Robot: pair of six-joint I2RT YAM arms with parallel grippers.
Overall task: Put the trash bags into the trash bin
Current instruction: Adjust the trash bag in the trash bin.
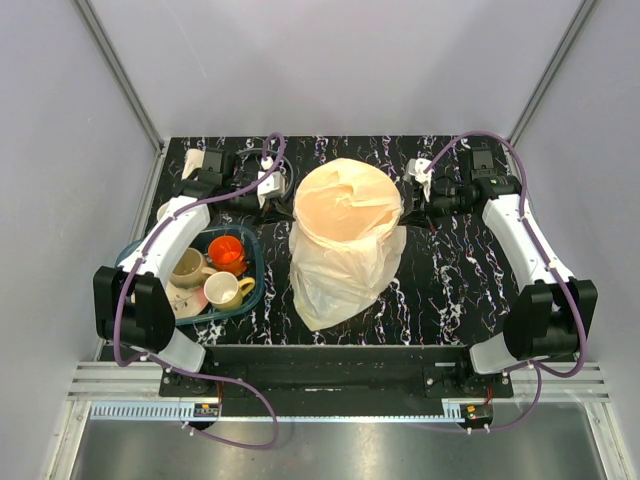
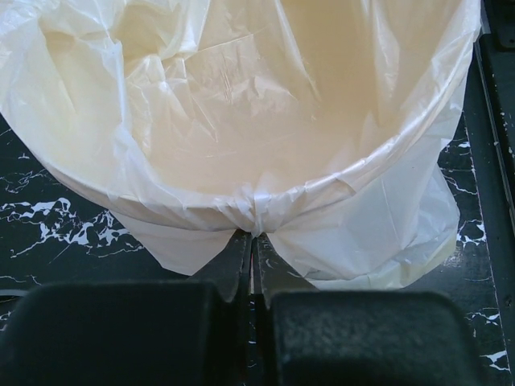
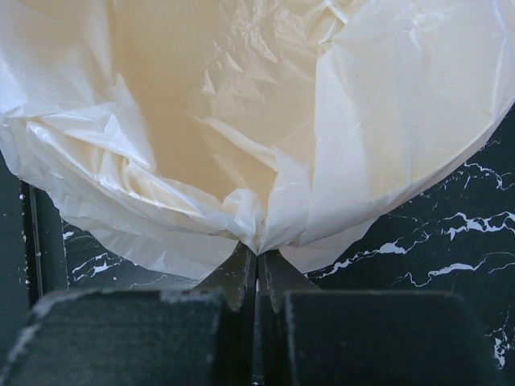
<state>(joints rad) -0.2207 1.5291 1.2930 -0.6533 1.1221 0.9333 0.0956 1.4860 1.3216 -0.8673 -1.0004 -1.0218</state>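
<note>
A translucent whitish trash bag is draped over the round trash bin at the table's middle. The bag lines the bin's mouth and hangs down its near side in a loose flap. The bin shows only as a peach shape through the film. My left gripper is at the bin's left rim. In the left wrist view it is shut on a gathered pinch of the bag. My right gripper is at the right rim, and in its wrist view it is likewise shut on a bunched fold of film.
A teal dish tray sits left of the bin, under the left arm. It holds an orange cup and two cream mugs. The black marbled tabletop ends at grey walls on the left, right and back.
</note>
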